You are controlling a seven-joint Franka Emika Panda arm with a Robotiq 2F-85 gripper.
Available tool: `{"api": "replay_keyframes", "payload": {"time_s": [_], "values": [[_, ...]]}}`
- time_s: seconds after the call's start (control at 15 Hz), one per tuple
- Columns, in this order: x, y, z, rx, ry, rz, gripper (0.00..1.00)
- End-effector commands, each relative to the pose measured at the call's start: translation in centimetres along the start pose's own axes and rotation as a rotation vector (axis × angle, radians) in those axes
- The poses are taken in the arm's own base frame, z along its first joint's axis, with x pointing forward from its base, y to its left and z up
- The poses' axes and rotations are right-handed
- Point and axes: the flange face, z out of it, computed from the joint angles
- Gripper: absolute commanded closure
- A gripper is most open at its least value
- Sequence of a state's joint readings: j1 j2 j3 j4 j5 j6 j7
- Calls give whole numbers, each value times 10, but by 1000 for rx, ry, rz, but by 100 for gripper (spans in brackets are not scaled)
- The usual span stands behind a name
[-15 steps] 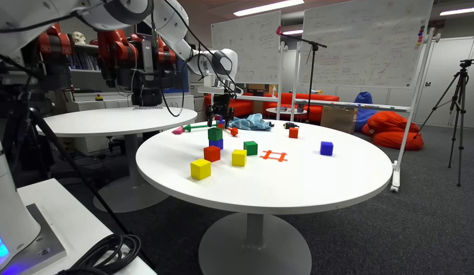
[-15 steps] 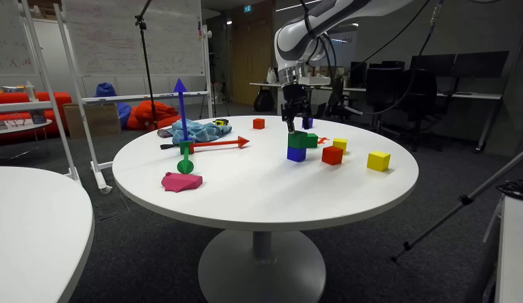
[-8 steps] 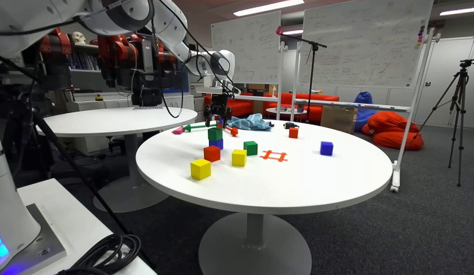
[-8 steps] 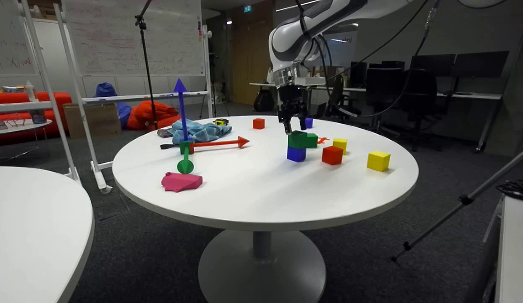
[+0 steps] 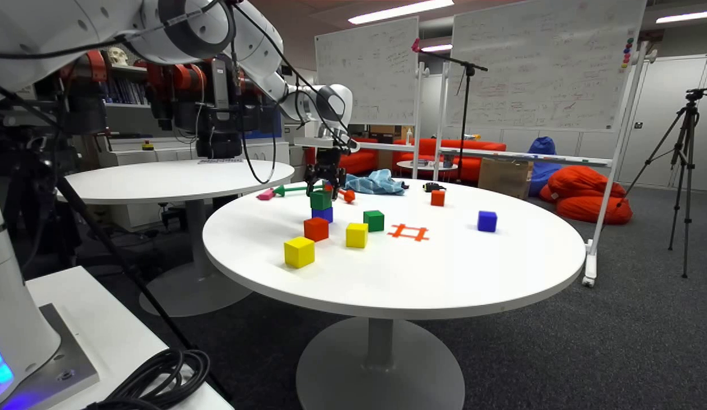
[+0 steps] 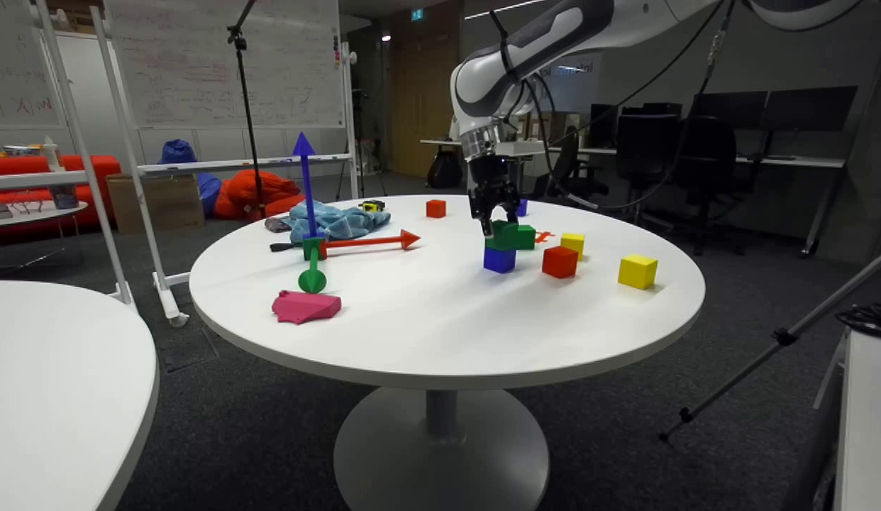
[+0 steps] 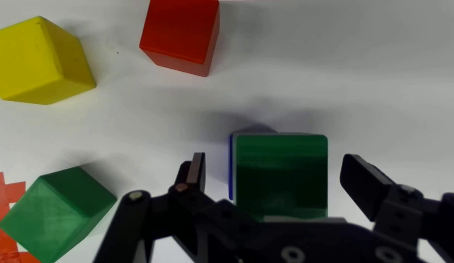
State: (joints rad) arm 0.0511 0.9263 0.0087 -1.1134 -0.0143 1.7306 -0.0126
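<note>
Wrist view, farthest left of the smooth-faced stacked green cube [image 7: 282, 171]: flat orange-red grid of strips [image 7: 6, 215], lying on the round white worktop [image 5: 473, 273]; purpose can't be told. Up and left of the stacked green cube, well apart: yellow cube [image 7: 29, 58], stable on one full face. Lower left: second green cube [image 7: 48, 208], turned cornerwise to the stacked one. Up and a little left, nearer: red cube [image 7: 179, 33].

The stacked green cube itself sits upright on a blue cube [image 6: 499, 260], which shows in the wrist view as a thin strip along its left edge. The blue cube bears it, not the jaws; faces look matched in size, likely why it sits steady.

Jaws spread wide, one each side of the stacked green cube, gaps visible at both flanks, nothing pinched. Width seems meant to clear its sides. Tip height against its top: can't tell exactly.
</note>
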Motion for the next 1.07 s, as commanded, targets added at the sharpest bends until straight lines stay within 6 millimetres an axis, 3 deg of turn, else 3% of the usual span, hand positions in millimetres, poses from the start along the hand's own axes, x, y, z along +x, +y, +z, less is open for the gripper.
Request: {"api": "replay_keyframes", "payload": {"time_s": [0.0, 0.4, 0.6, 1.0], "values": [[3, 5, 3, -2, -24, 10, 26], [4, 6, 5, -4, -32, 15, 72], [0, 15, -2, 12, -7, 27, 72], [-5, 57, -8, 68, 21, 86, 72]]}}
